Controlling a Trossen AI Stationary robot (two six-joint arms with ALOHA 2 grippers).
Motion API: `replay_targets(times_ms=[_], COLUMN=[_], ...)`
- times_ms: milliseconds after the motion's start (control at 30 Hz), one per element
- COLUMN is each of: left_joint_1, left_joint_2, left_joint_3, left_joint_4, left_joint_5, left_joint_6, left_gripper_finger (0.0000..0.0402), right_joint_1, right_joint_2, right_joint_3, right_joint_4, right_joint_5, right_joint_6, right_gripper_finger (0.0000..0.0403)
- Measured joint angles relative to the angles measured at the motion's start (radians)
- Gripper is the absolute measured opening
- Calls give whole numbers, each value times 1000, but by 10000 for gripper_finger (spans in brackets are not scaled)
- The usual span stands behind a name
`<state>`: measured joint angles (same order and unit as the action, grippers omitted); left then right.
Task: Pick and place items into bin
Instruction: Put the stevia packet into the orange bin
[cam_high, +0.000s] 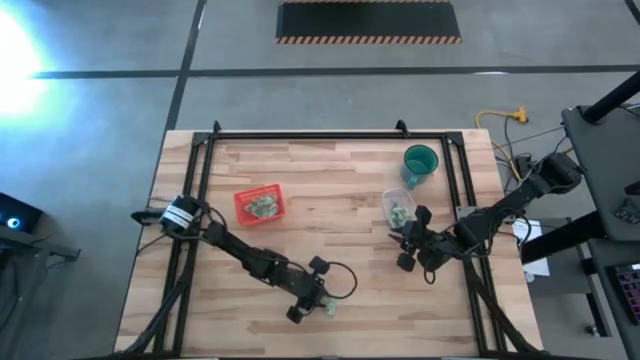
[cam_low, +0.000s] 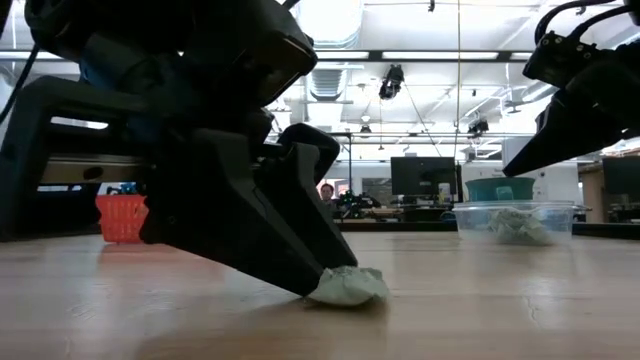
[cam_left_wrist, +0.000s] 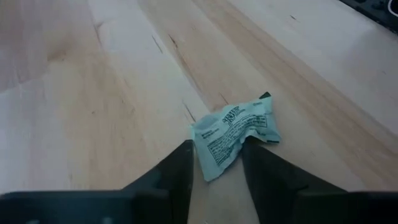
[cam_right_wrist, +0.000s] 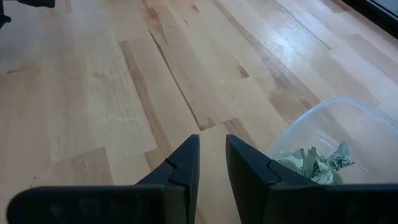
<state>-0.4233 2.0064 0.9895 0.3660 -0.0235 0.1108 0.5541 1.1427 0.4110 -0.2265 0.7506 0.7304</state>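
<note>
Counter of pale wood, seen from above. Near its front edge, the left pincer is lowered around one crumpled green-and-white wrapper, fingers either side and partly parted, apparently just pinching its near edge. The wrapper looks light, soft and crushable, best pinched across its bunched middle. More wrappers sit in the red tray and the clear tub. The right pincer hovers beside the tub, narrowly parted, holding nothing.

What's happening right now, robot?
Left hand down at a wrapper on the table. Right hand idle beside clear tub. Nothing blocking.
</note>
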Motion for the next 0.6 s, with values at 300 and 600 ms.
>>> replay_targets(times_ms=[300,600], left_joint_1=[1,3], left_joint_2=[1,-5], left_joint_3=[-3,-6], left_joint_4=[-2,17], left_joint_5=[5,-27], left_joint_6=[1,9], left_gripper_finger=[7,1], right_joint_1=[0,0], right_joint_2=[0,0], right_joint_3=[0,0], right_joint_4=[0,-1], right_joint_5=[0,0], right_joint_6=[0,0], right_gripper_finger=[68,68])
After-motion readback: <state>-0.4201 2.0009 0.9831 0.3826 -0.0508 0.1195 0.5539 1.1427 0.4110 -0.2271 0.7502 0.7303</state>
